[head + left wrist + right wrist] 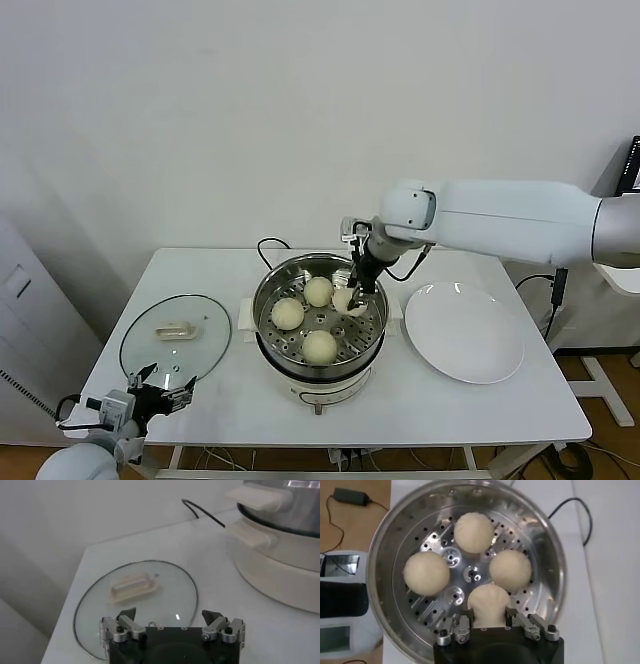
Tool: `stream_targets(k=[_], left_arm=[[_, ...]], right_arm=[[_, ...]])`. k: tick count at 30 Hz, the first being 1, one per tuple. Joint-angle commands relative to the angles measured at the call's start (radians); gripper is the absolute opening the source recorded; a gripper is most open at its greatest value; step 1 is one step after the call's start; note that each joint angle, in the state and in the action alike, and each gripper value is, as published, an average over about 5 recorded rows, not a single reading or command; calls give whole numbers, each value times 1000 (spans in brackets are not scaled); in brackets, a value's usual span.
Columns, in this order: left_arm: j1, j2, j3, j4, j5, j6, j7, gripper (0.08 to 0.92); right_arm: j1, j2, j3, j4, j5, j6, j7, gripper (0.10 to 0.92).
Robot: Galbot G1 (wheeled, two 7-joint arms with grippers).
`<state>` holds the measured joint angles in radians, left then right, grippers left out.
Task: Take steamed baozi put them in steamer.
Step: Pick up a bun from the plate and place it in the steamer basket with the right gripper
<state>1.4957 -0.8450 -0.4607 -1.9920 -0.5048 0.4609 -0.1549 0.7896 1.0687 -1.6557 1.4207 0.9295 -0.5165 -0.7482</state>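
A white table fills the lower half of the head view, with a round steel steamer [318, 325] at its centre. The right gripper [352, 297] reaches down from the upper right into the pot, its fingers clamped on the fourth bun [489, 604], which sits low over the perforated tray at the pot's right side. Three other buns [318, 291] already rest on the tray, near one another but apart, at the back, left and front. The white plate [463, 331], to the right of the steamer, holds nothing. A glass lid [176, 336] lies flat at the left. The left gripper [173, 630] waits at the lower left, near the lid's front edge, fingers spread wide and holding nothing. The step in hand looks like setting down the last bun. Doing it well likely means lowering until the bun rests on the tray, clear of its neighbours, then opening gently and lifting straight up so the soft dough neither sticks nor rolls.
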Motion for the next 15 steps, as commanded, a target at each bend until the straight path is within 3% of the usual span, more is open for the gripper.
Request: stream_targets(k=[1,8,15], left_arm=[[5,-3,-2,0,1,-2,1,823],[9,-9,-4,0,5,-3,0,823],[13,-11,-10,0,6,-5,0,823]], right_arm=[[-54,18,5,0,-75,-4,3,407],[-78,14,15,-7,-95,-5,15,416],[-91,-1,61,-17,-81,-7,28,594]])
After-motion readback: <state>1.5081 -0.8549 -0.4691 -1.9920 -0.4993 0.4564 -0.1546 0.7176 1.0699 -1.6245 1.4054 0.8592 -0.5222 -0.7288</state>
